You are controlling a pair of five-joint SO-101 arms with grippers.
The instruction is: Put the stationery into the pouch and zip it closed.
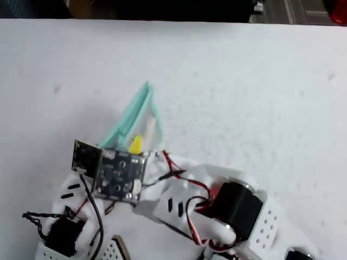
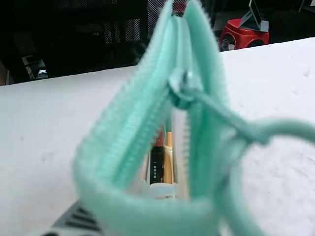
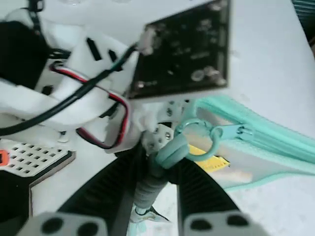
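A mint-green pouch (image 1: 142,111) stands on its edge on the white table, its zip partly open. In the left wrist view the zip slider (image 2: 181,90) sits partway along the teeth, and pens (image 2: 160,160) show inside the gap. A yellow item (image 3: 209,158) lies in the pouch. My left gripper (image 3: 161,133) is shut on the pouch's near end, under its camera board (image 1: 118,174). My right gripper (image 3: 156,183) is shut on the mint pull loop (image 3: 172,150) that hangs from the slider; its black fingers (image 3: 198,192) flank the cord.
Both arms crowd the table's near edge, with red and black wires (image 1: 181,176) and the right arm's black motor (image 1: 236,208) close to the pouch. The white table (image 1: 244,92) stretches far and right. A red stool (image 2: 243,33) stands off the table.
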